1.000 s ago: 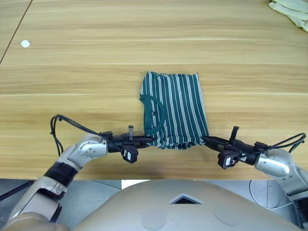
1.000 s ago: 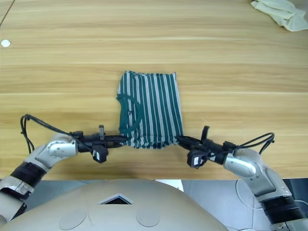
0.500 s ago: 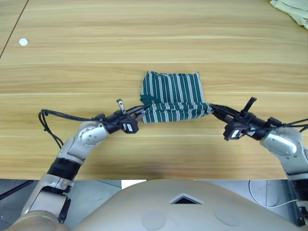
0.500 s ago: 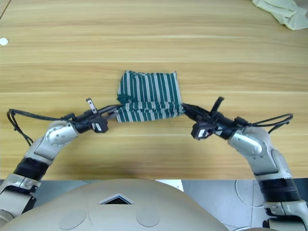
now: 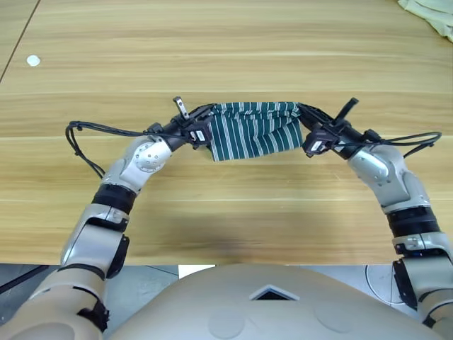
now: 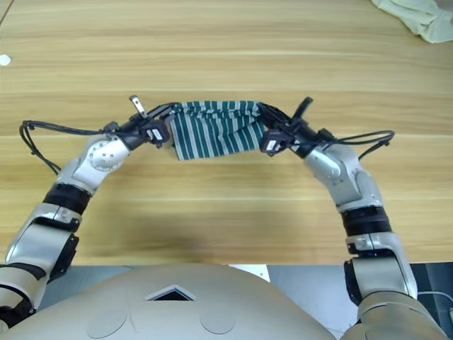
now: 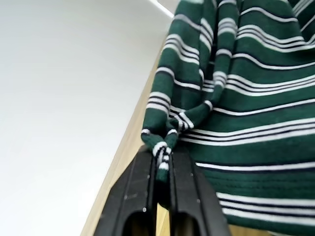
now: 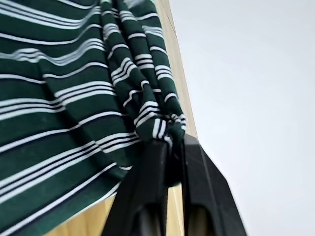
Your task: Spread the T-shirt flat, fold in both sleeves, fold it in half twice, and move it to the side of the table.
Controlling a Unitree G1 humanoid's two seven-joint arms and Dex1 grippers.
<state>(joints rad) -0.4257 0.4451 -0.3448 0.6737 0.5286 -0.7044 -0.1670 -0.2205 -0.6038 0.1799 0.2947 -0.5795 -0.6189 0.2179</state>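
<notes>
- left pincer point(image 5: 211, 110) pinches the t-shirt point(image 5: 255, 133) at its left corner; right pincer point(image 5: 300, 108) pinches the right corner.
- cloth stretches between them over mid counter point(image 5: 212, 57), probably to lay a fold towards its far edge.

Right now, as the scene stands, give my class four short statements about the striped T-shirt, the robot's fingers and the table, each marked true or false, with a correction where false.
1. The left arm's fingers are shut on a corner of the green T-shirt with white stripes. True.
2. The right arm's fingers are open and clear of the T-shirt. False: they are shut on its other corner.
3. The T-shirt lies spread flat with both sleeves out. False: it is folded over and bunched, held at two corners between the arms.
4. A pale crumpled cloth lies at the far right of the light wooden table. True.
</notes>
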